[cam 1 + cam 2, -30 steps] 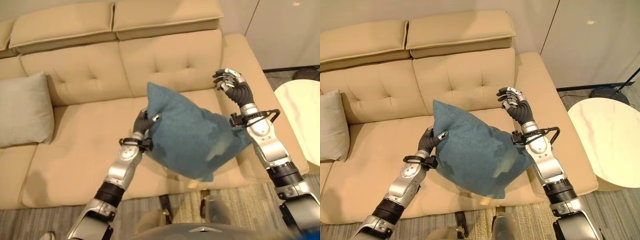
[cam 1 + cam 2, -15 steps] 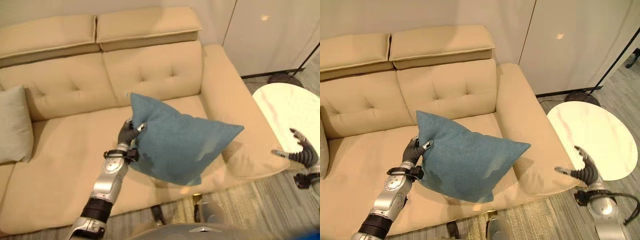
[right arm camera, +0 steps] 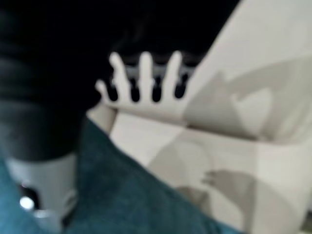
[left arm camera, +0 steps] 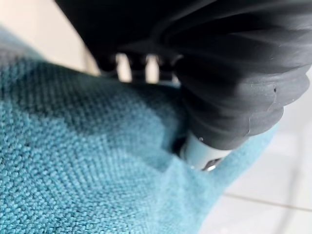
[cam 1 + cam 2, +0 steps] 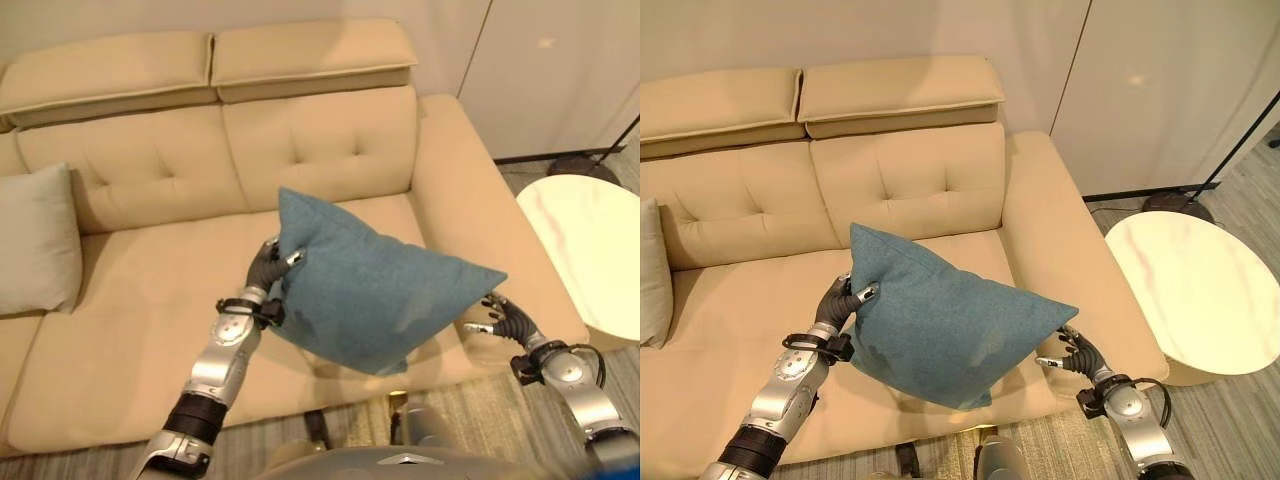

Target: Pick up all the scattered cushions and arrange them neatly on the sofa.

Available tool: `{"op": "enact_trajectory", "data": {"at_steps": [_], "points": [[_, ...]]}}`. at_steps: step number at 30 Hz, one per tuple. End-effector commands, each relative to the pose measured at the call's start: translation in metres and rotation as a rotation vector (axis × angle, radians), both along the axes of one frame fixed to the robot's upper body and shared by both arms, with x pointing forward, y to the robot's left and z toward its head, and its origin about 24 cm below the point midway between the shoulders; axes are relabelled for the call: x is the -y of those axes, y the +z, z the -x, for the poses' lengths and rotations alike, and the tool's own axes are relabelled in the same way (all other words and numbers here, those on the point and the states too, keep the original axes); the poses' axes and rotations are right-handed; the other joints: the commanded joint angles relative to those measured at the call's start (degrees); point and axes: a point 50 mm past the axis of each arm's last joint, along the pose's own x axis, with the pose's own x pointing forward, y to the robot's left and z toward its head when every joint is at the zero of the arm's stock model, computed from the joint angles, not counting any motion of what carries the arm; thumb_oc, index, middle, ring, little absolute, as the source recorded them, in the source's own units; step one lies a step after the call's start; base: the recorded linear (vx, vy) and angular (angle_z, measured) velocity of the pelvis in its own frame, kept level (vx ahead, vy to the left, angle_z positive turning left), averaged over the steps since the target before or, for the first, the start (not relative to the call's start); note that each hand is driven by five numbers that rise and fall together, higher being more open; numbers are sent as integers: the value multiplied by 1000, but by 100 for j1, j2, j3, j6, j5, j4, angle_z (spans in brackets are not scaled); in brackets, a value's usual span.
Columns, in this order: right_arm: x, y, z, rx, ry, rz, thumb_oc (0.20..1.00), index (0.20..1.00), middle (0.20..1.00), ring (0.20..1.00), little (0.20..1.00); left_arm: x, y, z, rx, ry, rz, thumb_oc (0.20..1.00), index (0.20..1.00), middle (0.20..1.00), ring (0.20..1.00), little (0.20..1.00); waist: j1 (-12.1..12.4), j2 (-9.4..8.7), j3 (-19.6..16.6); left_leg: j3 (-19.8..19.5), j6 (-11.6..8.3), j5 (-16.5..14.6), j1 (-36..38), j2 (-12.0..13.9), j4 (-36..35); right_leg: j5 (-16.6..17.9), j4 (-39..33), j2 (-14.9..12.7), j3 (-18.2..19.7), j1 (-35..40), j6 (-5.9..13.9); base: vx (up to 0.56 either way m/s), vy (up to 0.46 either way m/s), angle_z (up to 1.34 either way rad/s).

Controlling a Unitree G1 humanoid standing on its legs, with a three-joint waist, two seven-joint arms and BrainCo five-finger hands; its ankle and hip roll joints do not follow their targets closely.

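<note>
Pinching the upper-left corner of the teal cushion [image 5: 375, 295], your left hand [image 5: 268, 268] has fingers and thumb curled into the fabric, mid-frame in both eye views; the left wrist view shows teal weave bunched under the cover. From that grip the cushion hangs clear above the sofa [image 5: 150, 300] seat, long axis running down-right, far corner pointing at your right hand [image 5: 505, 320]. That hand sits lower right, fingers spread and holding nothing, just beside the cushion's right corner, over the sofa's front right edge; contact with the fabric can't be resolved. Left hand alone carries the load, and the open seat lies directly beneath and behind it, toward the backrest. A grey cushion [image 5: 35, 240] leans upright at the far left of the seat. White round table [image 5: 585, 235] at right edge. Cushion hides the seat below it; the left fingertips are buried in cloth.
</note>
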Motion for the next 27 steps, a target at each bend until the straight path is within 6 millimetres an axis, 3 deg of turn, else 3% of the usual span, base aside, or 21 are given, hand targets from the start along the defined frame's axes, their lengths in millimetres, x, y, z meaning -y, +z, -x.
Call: {"op": "enact_trajectory", "data": {"at_steps": [1, 7, 14, 15, 16, 17, 21, 27], "points": [[-13, 7, -14, 83, 29, -17, 1000, 1000, 1000, 1000, 1000, 6, 63, -22, 313, -46, 53, 200, 200, 200, 200, 200, 52, -305, 179, 27, -397, -351, 350, 30, 29, 875, -1579, -474, -110, 1030, 770, -18, -15, 4], [-35, 5, -26, 101, 58, -42, 1000, 1000, 1000, 1000, 1000, 11, 67, -22, 328, -54, 76, 200, 200, 200, 200, 200, 121, -240, 216, -6, -393, -326, 348, 10, 5, 889, -1594, -491, -146, 1042, 759, -5, -4, 2], [-80, 27, -44, 214, 160, -208, 1000, 1000, 1000, 1000, 1000, 18, 63, -22, 314, -53, 98, 200, 200, 200, 200, 200, 167, -187, 229, 4, -387, -313, 379, 8, -22, 897, -1615, -486, -171, 1067, 751, 0, 0, 0], [-87, 31, -46, 229, 175, -239, 793, 793, 793, 793, 793, 19, 62, -22, 310, -50, 102, 200, 200, 200, 200, 200, 172, -188, 226, 4, -388, -311, 385, 11, -23, 900, -1624, -484, -168, 1073, 749, 0, 0, 0], [-99, 39, -50, 267, 203, -291, 360, 360, 360, 360, 360, 21, 57, -22, 291, -46, 110, 200, 200, 200, 200, 200, 179, -184, 212, 8, -391, -309, 396, 15, -23, 901, -1631, -478, -172, 1083, 746, 0, 0, 0], [-99, 39, -50, 267, 203, -291, 200, 200, 200, 200, 200, 21, 57, -22, 291, -46, 110, 200, 200, 200, 200, 200, 178, -184, 213, 7, -391, -309, 397, 15, -23, 901, -1632, -477, -173, 1085, 745, 0, 0, 0], [-118, 61, -57, 356, 239, -410, 200, 200, 200, 200, 200, 22, 48, -20, 257, -22, 122, 200, 200, 200, 200, 200, 215, -173, 187, -5, -393, -289, 436, 27, -59, 891, -1623, -474, -187, 1114, 740, 0, 0, 0], [-112, 75, -54, 427, 225, -417, 200, 200, 200, 200, 200, 14, 29, -10, 181, 20, 130, 200, 200, 200, 200, 200, 209, -158, 103, -41, -400, -282, 520, 43, -92, 852, -1578, -465, -233, 1205, 729, 16, -2, 2]]}}
